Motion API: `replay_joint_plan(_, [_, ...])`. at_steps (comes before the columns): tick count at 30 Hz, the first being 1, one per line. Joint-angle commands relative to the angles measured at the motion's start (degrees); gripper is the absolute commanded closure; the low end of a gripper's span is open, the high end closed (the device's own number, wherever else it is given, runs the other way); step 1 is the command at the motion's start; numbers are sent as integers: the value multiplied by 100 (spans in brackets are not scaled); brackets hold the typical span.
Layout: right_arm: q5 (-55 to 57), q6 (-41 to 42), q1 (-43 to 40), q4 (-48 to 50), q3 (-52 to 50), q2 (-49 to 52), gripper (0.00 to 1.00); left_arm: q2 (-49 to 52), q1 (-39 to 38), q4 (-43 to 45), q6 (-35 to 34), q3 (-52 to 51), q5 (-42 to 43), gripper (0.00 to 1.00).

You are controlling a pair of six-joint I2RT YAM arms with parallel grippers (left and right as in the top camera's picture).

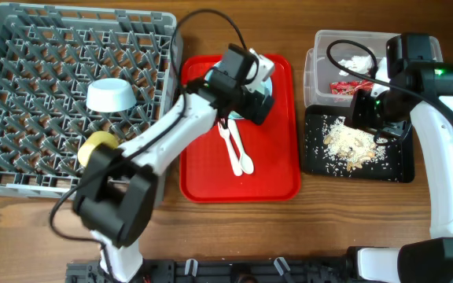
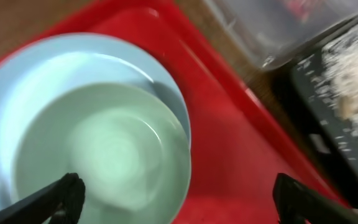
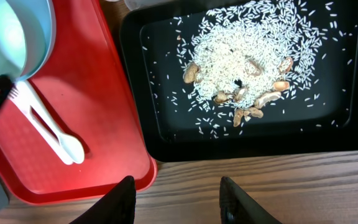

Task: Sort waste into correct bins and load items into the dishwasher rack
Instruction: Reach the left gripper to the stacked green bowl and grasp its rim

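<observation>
- One pale green bowl [image 2: 104, 149] sits nested on the blue plate [image 2: 36, 68], far end of red tray [image 2: 229, 143].
- Left hand [image 2: 176, 186] spread wide, straddling it, nothing gripped.
- Right hand [image 3: 176, 186] parted, empty, over black tray [image 3: 135, 93].
- Bowl likely light, stiff, slick; pinch the rim wall.

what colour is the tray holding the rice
Black; the tray under the rice shows best in the right wrist view.

The overhead camera looks straight down on the whole table [image 1: 329, 228], rack [image 1: 30, 86] left, black tray [image 1: 397, 165] right. The left wrist camera sits close over a bowl [image 2: 104, 155]; the right wrist camera looks down from higher. Both catch the red tray [image 3: 98, 118] and black tray.
</observation>
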Motion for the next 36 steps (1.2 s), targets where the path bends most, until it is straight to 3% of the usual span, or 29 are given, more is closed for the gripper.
replay_joint_plan(1, [35,90,-2,-13,122,-118,56,474,-2,68,13,20,-201,12])
replay_joint_plan(6, [35,90,-2,-15,122,-118,56,750,0,59,13,15,-203,29])
replay_joint_plan(9, [35,85,-2,-20,122,-118,56,787,-2,46,13,15,-247,45])
replay_joint_plan(12, [35,83,-2,-35,122,-118,56,787,-2,37,11,15,-367,69])
replay_joint_plan(21, [35,83,-2,-50,122,-118,56,785,-2,-17,9,17,-457,96])
replay_joint_plan(29, [37,-46,-2,-103,122,-118,57,667,-2,39,7,35,-457,96])
replay_joint_plan(36, [35,-46,-2,-114,122,-118,57,-203,31,-63,-144,98,-448,96])
